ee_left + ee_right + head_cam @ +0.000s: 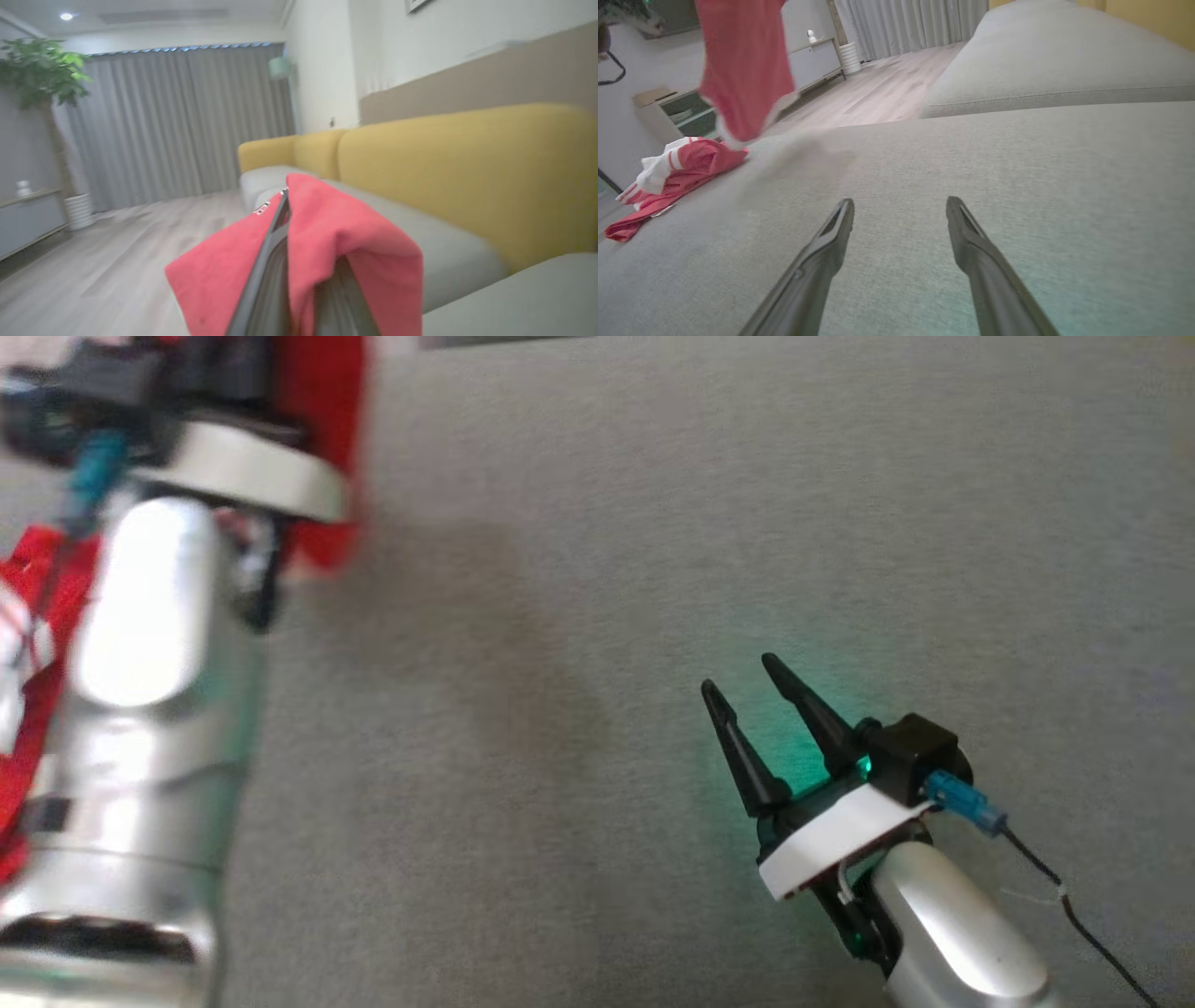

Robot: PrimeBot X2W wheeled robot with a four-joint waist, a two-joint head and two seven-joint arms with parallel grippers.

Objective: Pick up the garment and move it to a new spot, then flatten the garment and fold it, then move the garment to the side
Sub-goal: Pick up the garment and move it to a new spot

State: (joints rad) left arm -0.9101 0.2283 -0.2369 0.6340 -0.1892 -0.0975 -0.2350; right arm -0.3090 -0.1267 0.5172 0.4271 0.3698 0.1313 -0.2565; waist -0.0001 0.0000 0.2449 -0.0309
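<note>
Left jaws clench the garment [322, 448] at 11 o'clock, half hanging above the sofa cushion [653, 569]; right jaws gape empty at 4 o'clock. A thin pinch could slip under its weight.

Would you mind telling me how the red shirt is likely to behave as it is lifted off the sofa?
Probably very floppy: the shirt hangs limp from the left hand and drapes over its fingers. Likely light, since a narrow pinch holds it up. It should not drag, as it hangs clear of the sofa.
</note>
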